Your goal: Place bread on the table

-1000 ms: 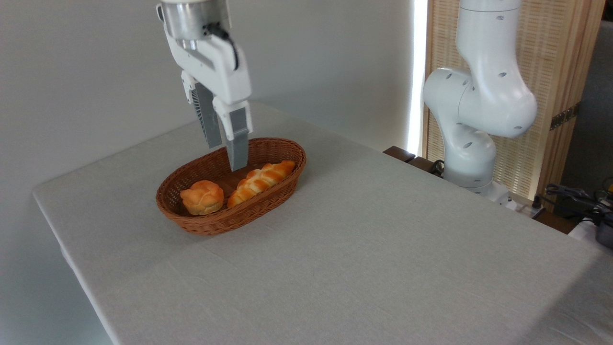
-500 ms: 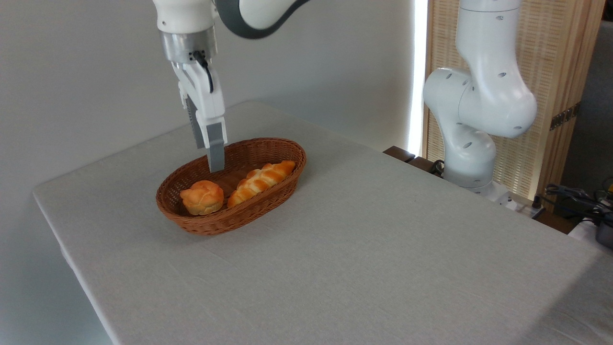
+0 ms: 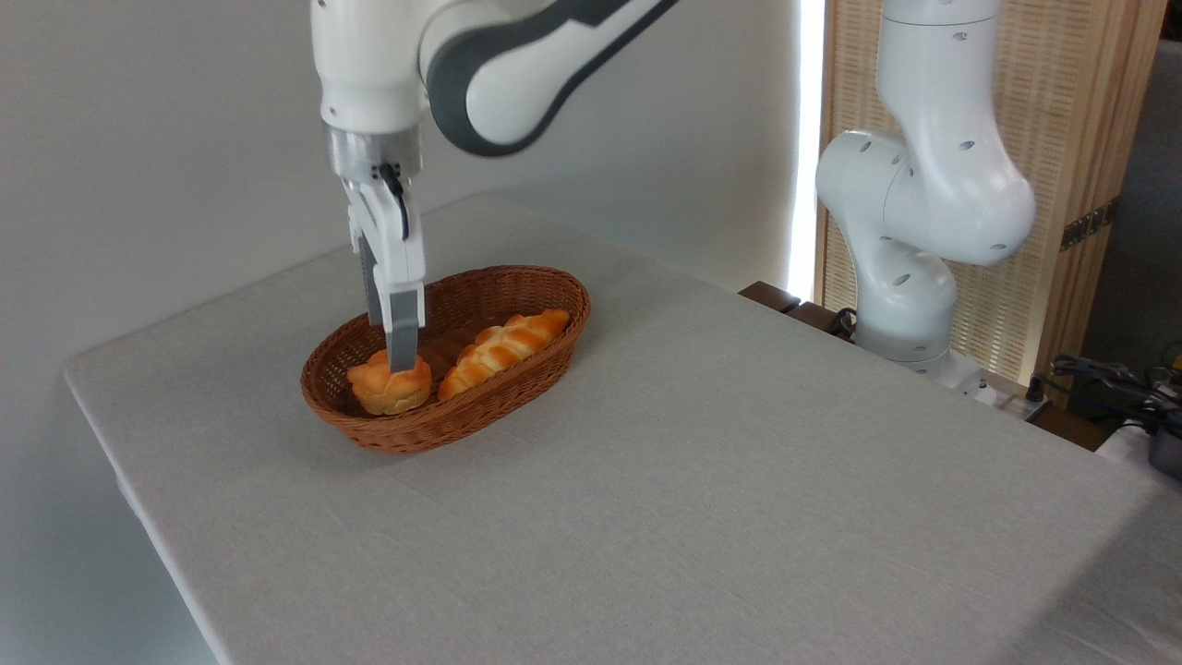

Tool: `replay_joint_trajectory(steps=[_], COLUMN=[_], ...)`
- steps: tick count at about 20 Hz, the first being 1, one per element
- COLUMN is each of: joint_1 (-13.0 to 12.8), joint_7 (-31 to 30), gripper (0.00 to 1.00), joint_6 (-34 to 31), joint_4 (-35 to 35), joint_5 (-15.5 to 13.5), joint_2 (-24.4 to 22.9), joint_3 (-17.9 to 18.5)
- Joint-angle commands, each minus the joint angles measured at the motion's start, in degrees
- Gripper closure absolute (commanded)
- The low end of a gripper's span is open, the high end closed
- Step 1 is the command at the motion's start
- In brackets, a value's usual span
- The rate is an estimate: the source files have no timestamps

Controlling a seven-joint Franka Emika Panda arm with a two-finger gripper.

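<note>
The gripper hangs over the bread in the basket — it is parted wide.

— What do we see of the arm?
— Glossy white rounded shells, small dark screw holes, a dark grey band at one joint.
— And the gripper?
— A silver collar, white body, grey flat fingers, a black cable looping down it.

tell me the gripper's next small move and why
Probably ease down a little further, then close. The gripper is at the top of the round bun, which sits in the wicker basket beside the braided loaf; no grip shows yet.
</note>
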Motion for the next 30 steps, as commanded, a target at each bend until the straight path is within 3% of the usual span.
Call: replay_joint_trajectory(steps=[1,6,16,18,19,20,30], joint_1=[0.0,0.0,0.1,0.1,0.1,0.2,0.4], joint_7=[3.1,8.2,8.4,8.4,8.4,8.4,8.6], gripper=[0.0,0.0,0.02,0.26,0.43,0.49,0.66], joint_6=[3.5,5.2,10.1,10.1,10.1,10.0,9.4], joint_4=[-2.6,-3.3,-3.9,-3.9,-3.9,-3.9,-3.9], joint_5=[-0.6,-0.6,-0.7,-0.7,-0.7,-0.7,-0.6], joint_2=[-0.3,1.5,4.3,4.2,4.2,4.1,3.5], joint_3=[-0.2,-0.3,-1.4,-1.4,-1.4,-1.4,-1.2])
